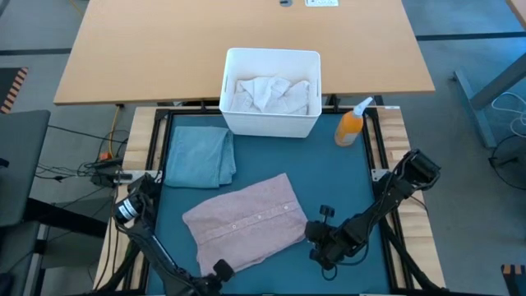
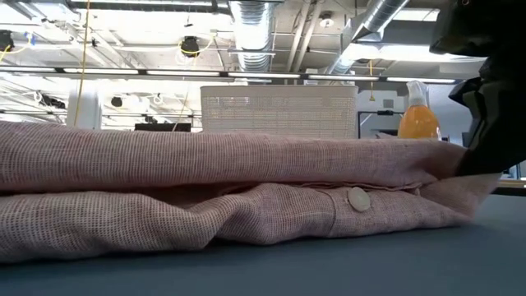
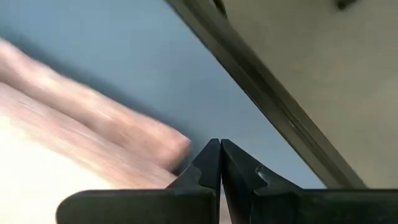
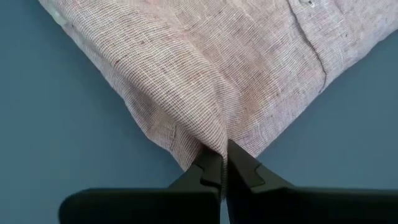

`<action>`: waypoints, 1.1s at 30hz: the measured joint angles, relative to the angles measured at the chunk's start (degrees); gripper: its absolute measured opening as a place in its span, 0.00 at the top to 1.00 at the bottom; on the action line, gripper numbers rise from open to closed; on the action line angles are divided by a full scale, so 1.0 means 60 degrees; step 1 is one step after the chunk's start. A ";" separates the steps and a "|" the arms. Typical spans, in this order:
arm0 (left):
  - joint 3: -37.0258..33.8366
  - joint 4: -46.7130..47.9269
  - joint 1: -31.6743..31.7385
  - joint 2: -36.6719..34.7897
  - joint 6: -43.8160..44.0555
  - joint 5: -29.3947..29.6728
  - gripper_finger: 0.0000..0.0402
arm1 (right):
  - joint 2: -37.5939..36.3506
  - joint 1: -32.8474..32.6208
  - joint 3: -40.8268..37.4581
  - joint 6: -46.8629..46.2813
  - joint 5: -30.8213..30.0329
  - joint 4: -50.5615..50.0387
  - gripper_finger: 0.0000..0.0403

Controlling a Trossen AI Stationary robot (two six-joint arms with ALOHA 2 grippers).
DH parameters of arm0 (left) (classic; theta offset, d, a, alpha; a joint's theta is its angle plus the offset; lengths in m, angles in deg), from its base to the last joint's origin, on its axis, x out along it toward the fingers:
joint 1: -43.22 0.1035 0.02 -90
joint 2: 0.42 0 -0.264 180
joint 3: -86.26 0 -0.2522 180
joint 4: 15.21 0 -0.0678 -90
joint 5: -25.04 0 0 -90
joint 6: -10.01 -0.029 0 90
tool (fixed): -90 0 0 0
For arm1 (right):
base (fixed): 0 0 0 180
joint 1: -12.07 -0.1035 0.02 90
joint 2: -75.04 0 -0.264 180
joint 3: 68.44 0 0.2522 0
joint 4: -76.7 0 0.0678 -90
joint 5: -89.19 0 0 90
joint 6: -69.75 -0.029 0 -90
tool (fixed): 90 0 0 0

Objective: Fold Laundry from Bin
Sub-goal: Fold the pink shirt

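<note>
The teal-blue table mat (image 1: 345,185) carries a folded dusty pink buttoned shirt (image 1: 251,218) at its centre; a folded light blue cloth (image 1: 197,154) lies beside it, near the white rectangular plastic bin (image 1: 271,123) holding crumpled white cloth pieces (image 1: 267,93); the right gripper (image 4: 224,165) pinches the shirt's corner; the left gripper (image 3: 220,163) is clenched at the shirt's near edge, a hold I cannot confirm

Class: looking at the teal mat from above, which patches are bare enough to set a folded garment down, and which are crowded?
Bare mat lies between the pink shirt, orange bottle and bin. Crowded: the folded blue garment and the shirt's corners, where the left gripper and right gripper sit.
</note>
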 joint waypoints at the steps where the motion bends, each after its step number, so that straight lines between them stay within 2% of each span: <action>1: 0.0024 -0.0055 -0.0065 -0.0021 -0.0269 0.0251 1.00 | 0.0000 0.0000 0.0000 0.0000 0.0000 0.0033 0.94; 6: -0.0017 -0.0021 -0.0170 -0.0013 -0.1038 0.0701 0.93 | 0.0000 -0.0002 0.0000 -0.0004 0.0004 0.0089 0.93; 15: -0.0292 -0.0182 0.0309 0.0071 -0.1355 0.0444 0.66 | 0.0000 0.0000 0.0000 0.0047 0.0017 0.0119 0.93; 19: -0.0323 -0.0123 0.0479 0.0086 -0.1616 0.0345 0.58 | 0.0000 0.0000 0.0000 0.0075 0.0057 0.0120 0.94; 23: -0.0323 -0.0072 0.0673 0.0086 -0.2014 0.0289 0.57 | 0.0000 0.0040 0.0000 0.0084 0.0062 0.0122 0.94; 29: -0.0314 -0.0195 0.0883 0.0593 -0.2312 -0.0736 0.57 | 0.0000 0.0036 0.0004 0.0087 0.0066 0.0101 0.93; 33: -0.0249 -0.0307 0.0906 0.0647 -0.2302 -0.0907 0.60 | 0.0000 0.0036 0.0004 0.0091 0.0080 0.0057 0.93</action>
